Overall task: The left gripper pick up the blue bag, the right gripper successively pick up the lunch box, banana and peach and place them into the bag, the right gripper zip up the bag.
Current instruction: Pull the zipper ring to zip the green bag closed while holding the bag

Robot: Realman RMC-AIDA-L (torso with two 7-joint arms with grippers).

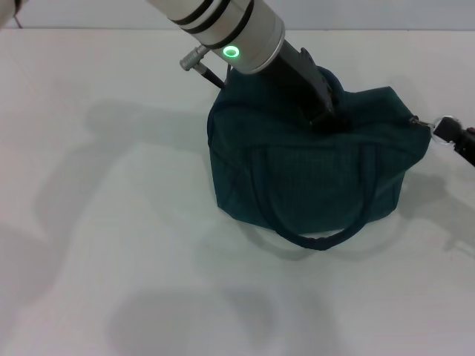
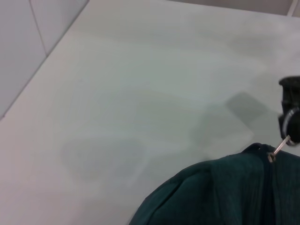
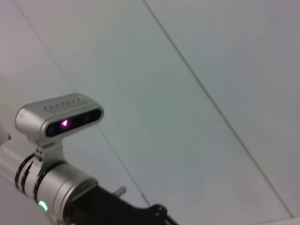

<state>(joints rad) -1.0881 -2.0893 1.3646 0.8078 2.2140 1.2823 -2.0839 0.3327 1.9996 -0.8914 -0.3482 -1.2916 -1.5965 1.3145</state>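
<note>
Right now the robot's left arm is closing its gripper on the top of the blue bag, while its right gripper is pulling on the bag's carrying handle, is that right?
Not quite. The right gripper is at the zipper pull on the end of the blue bag, not the carrying handle, which droops untouched at the front. The head view shows this. The left gripper is indeed at the bag's top.

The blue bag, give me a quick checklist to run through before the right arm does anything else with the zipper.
1. Left gripper holding the top of the blue bag: not yet, it is still closing on the fabric.
2. Right gripper at the zipper pull: ok, at the bag's right end.
3. Zipper fully closed: cannot tell.
4. Lunch box, banana and peach off the table: ok, none visible outside the bag.
5. Handle clear of the zipper: ok, it hangs down the front.
</note>
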